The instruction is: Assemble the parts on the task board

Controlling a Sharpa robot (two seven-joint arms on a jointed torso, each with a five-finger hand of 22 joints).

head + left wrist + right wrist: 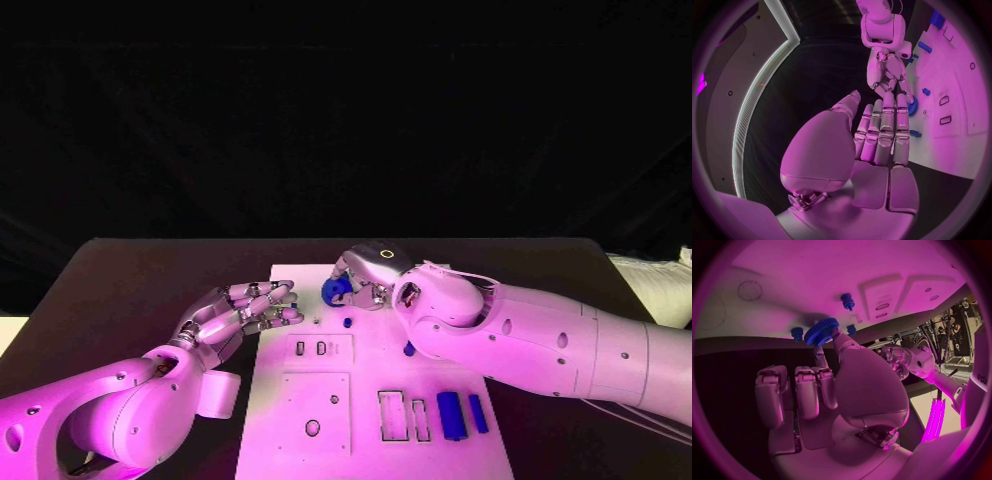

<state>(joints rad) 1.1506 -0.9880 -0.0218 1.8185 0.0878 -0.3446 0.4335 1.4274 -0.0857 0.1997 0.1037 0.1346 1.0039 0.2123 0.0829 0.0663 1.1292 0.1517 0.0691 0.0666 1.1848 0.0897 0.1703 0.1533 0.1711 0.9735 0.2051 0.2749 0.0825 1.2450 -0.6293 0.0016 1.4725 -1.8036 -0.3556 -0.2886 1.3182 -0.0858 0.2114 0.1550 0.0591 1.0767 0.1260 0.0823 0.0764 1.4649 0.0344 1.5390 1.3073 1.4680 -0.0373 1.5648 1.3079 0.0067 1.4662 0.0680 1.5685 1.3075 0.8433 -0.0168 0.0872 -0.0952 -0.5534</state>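
Observation:
The white task board (289, 400) lies in the middle of the table. My right hand (372, 274) hovers over its far end and pinches a blue gear (336, 290) between thumb and a finger; the gear (822, 331) is just above the board, beside a short blue peg (797, 332). A blue peg (348, 322) stands on the board near it, and another (410, 348) shows by my right forearm. My left hand (245, 310) is at the board's left edge, fingers apart and holding nothing. In the left wrist view its fingers (879, 130) point toward the right hand (889, 75).
Two blue bars (449, 415) (477, 413) lie on the board's near right part, next to two narrow slots (392, 415). Small rectangular recesses (310, 348) and a round hole (313, 428) mark the board's left half. Dark table (144, 290) surrounds the board.

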